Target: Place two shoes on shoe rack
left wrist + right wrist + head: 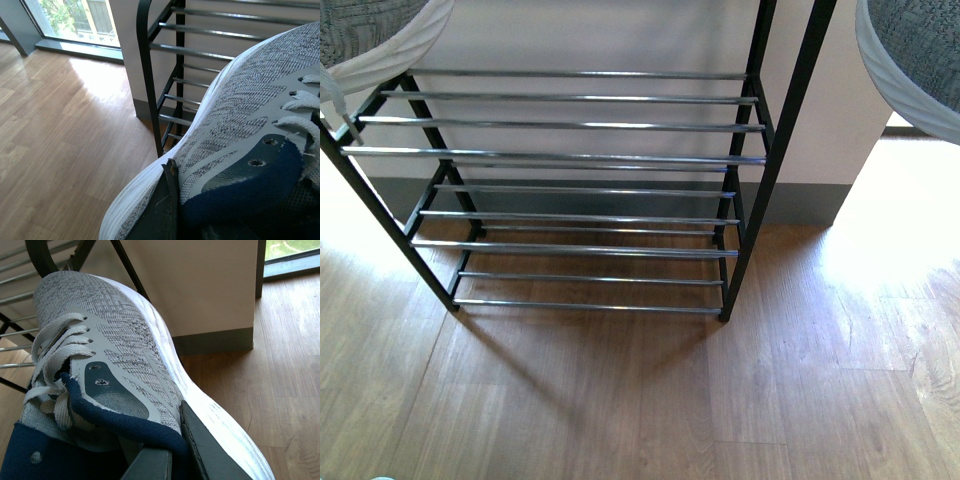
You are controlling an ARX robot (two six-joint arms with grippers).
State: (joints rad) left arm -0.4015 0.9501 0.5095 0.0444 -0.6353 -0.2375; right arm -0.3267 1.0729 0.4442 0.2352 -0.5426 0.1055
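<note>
The shoe rack (580, 155) stands straight ahead against the wall, with black side frames and chrome rods, and nothing lies on its tiers. Two grey knit sneakers with white soles hang high at the front view's top corners, one left (370, 30) and one right (920, 55). My left gripper (197, 200) is shut on the left sneaker (240, 115) at its navy collar, one finger (162, 207) outside against the sole, beside the rack's upright (145, 75). My right gripper (172, 442) is shut on the other sneaker (120, 340), pinching its collar, toe towards the rack (45, 255).
A wooden floor (640, 400) stretches in front of the rack. A pale wall with a grey skirting (810, 205) runs behind it. Sunlit windows (75, 20) reach down to the floor at both sides.
</note>
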